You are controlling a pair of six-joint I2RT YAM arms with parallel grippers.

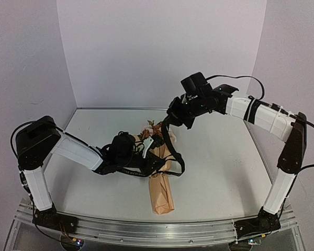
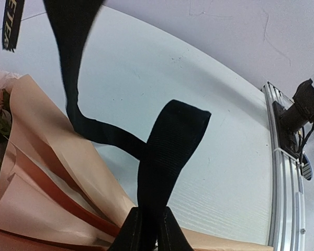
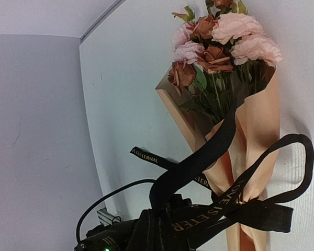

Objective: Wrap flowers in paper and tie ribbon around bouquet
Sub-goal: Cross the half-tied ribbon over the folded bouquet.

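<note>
The bouquet (image 1: pixel 161 180) lies on the white table, its tan paper (image 3: pixel 256 120) cone pointing at the near edge. Pink, cream and rust flowers (image 3: pixel 220 47) show at its far, wide end. A black lettered ribbon (image 3: pixel 199 162) is tied round the cone's narrow part, with a loop standing out to the side. My left gripper (image 2: pixel 150 212) sits low beside the cone's middle, its jaws narrow with a strand of ribbon (image 2: pixel 167 146) between them. My right gripper (image 1: pixel 174 119) hangs above the blooms, shut on another strand that runs down to the wrap.
An aluminium rail (image 1: pixel 157 230) runs along the table's near edge, with the right arm's base (image 2: pixel 303 104) mounted on it. White walls close the back and sides. A black cable (image 3: pixel 110 201) loops beside my right wrist.
</note>
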